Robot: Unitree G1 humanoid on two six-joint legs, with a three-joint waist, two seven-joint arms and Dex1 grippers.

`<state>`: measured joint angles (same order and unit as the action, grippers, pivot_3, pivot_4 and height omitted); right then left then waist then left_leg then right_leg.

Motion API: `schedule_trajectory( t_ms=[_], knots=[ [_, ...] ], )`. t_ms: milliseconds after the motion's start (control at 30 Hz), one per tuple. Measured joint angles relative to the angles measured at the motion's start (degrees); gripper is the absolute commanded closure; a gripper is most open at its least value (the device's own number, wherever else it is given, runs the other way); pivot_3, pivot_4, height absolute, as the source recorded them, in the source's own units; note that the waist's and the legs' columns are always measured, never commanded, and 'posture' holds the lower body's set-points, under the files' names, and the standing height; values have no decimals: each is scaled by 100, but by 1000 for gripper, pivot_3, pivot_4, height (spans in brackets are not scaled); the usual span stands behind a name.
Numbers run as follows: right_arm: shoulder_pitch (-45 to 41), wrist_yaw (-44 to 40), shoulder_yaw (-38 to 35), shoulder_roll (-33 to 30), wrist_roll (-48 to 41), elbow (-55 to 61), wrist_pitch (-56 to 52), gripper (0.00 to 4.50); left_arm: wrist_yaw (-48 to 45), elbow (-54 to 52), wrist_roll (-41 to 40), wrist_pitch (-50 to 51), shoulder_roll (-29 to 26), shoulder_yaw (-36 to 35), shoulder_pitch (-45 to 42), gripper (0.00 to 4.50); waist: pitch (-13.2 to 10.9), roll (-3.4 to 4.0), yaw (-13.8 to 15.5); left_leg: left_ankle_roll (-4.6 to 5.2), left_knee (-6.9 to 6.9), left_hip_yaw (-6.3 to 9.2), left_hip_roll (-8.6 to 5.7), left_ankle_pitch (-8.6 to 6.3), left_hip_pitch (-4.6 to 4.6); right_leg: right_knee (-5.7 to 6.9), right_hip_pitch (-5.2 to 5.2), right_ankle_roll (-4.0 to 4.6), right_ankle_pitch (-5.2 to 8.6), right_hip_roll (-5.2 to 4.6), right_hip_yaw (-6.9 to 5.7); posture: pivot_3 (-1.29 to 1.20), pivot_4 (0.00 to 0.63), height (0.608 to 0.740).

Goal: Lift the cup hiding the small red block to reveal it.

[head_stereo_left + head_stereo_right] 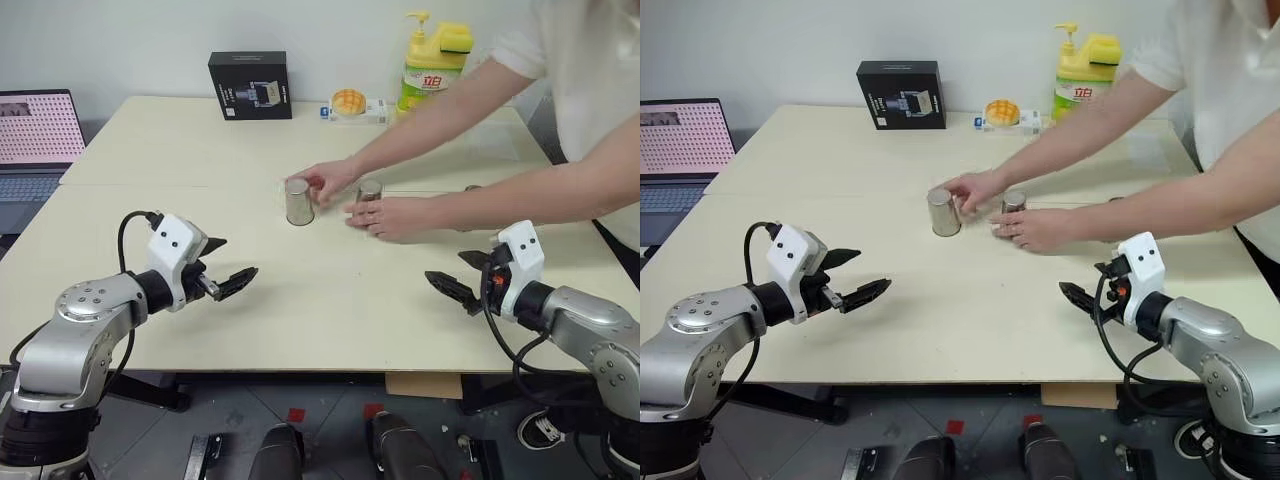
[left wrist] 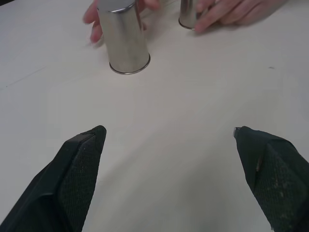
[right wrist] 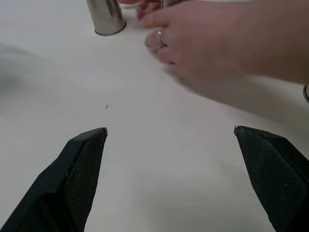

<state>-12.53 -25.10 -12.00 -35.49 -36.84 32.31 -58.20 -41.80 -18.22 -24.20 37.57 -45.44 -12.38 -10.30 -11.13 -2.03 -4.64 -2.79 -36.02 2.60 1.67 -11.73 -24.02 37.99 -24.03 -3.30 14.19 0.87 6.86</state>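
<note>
At the far left edge a laptop [image 1: 38, 135] sits open beside the pale table [image 1: 330, 300]. The left gripper [image 1: 222, 266] hovers over the near left part of the table with its jaws spread wide and nothing between them. Toward the back stands a black box [image 1: 250, 85]. Near the middle of the table one steel cup [image 1: 298, 201] stands upside down, rim on the surface, a person's hand [image 1: 328, 181] touching it from behind. Just to its right a second inverted cup [image 1: 369, 192] is partly covered by the person's other hand [image 1: 392, 216], which rests against it. What either cup hides cannot be told; the small red block is not visible. Behind them lie a small pack with an orange bun-like item [image 1: 349, 102] and a yellow soap bottle [image 1: 432, 62] with a pump. The right gripper [image 1: 462, 278] hangs over the near right side, jaws likewise released and empty, well apart from the cups.
</note>
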Motion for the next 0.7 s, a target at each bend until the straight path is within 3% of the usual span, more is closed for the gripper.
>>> schedule_trajectory(
  t_ms=[300,433,533,700],
  knots=[
    [-61,-330,35,-87,-95,46,161,12,136,-12,12,59,108,22,-101,0,0,0,2,0,-1,0,0,0,0,0,1,-1,-1,0,-1,0,150,740],
    [-180,-368,88,-36,-272,211,165,12,536,323,209,-186,631,325,-580,0,3,0,14,0,-6,0,-1,0,5,1,8,-22,-13,0,0,0,150,740],
    [-441,-306,418,229,-274,320,223,12,1132,1528,940,-1083,1634,983,-1436,0,7,3,112,2,-12,9,-2,2,15,0,27,-27,-21,4,-8,0,150,740],
    [-594,-233,914,442,-59,445,628,12,1506,3453,1461,-2256,2458,1317,-2253,0,7,1,141,2,-13,5,-3,1,12,-3,27,-29,-22,3,-5,0,150,740]
  ],
)
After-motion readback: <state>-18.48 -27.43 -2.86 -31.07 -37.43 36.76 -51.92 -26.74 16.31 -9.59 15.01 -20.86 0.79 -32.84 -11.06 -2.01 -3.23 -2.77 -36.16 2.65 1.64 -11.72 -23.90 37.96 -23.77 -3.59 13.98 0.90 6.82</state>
